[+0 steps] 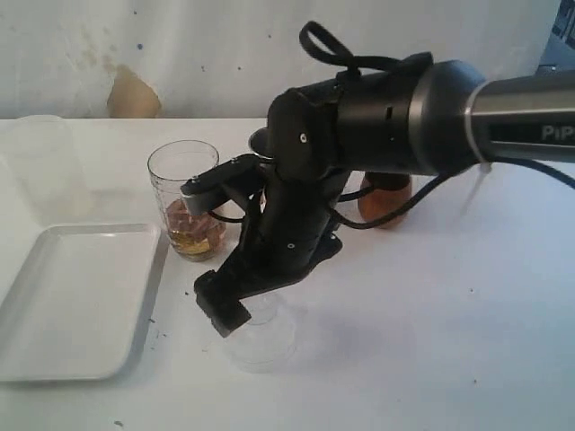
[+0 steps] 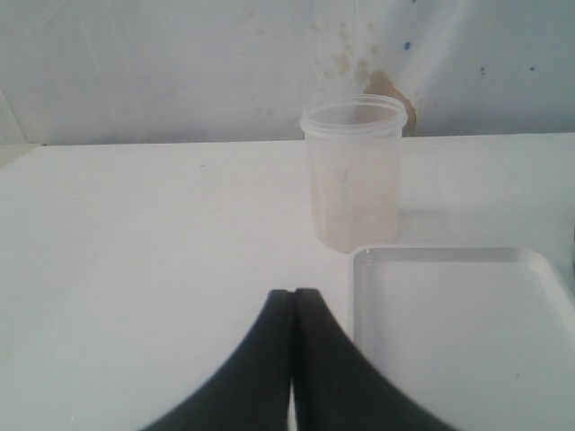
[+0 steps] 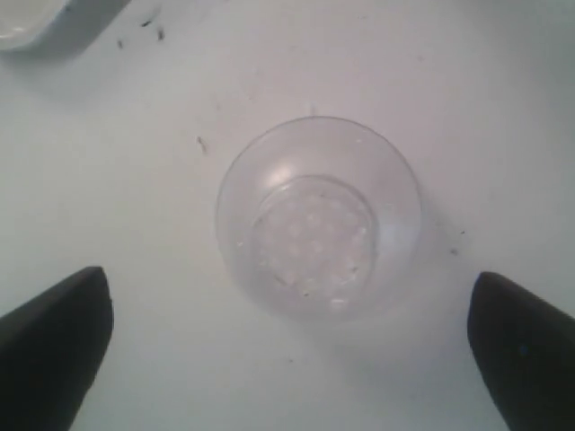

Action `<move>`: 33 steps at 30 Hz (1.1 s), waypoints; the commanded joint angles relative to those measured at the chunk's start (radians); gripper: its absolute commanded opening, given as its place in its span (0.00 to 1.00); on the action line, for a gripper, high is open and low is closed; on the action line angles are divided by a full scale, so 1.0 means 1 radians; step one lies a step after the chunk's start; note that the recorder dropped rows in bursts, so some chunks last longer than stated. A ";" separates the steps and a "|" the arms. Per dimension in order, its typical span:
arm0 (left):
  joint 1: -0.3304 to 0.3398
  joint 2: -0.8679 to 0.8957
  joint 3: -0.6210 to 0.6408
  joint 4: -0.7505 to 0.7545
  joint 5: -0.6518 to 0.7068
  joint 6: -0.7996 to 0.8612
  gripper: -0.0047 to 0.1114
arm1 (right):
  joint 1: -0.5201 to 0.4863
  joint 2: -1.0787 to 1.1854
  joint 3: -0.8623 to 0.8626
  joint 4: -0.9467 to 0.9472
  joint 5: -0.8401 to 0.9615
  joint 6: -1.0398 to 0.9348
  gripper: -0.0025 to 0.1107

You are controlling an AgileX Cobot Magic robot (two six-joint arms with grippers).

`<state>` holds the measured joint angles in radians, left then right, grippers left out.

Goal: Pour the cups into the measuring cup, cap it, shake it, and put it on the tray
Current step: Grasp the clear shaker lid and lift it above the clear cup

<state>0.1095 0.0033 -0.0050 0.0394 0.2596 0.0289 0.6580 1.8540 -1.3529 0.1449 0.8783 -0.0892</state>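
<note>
White table (image 1: 431, 341), matte surface, scattered with small dark specks (image 3: 201, 144). Behind its far edge stands a whitewashed wall (image 1: 198, 45), blotched, carrying one brown stain (image 1: 133, 94). Lighting even, soft.

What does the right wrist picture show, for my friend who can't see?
The open right gripper hangs directly above a clear round plastic cap on the white table. A corner of the white tray shows at the edge.
</note>
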 commanded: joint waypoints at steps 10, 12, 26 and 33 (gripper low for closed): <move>-0.001 -0.003 0.005 0.005 -0.012 -0.001 0.04 | 0.001 0.059 -0.011 -0.064 -0.094 0.047 0.93; -0.001 -0.003 0.005 0.005 -0.012 -0.001 0.04 | 0.001 0.065 -0.011 -0.064 -0.091 0.047 0.89; -0.001 -0.003 0.005 0.005 -0.012 -0.001 0.04 | 0.001 0.076 -0.011 -0.064 -0.089 0.089 0.19; -0.001 -0.003 0.005 0.005 -0.012 -0.001 0.04 | 0.001 0.067 -0.088 -0.072 0.011 0.089 0.02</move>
<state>0.1095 0.0033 -0.0050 0.0394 0.2596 0.0289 0.6580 1.9310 -1.3935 0.0859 0.8346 0.0000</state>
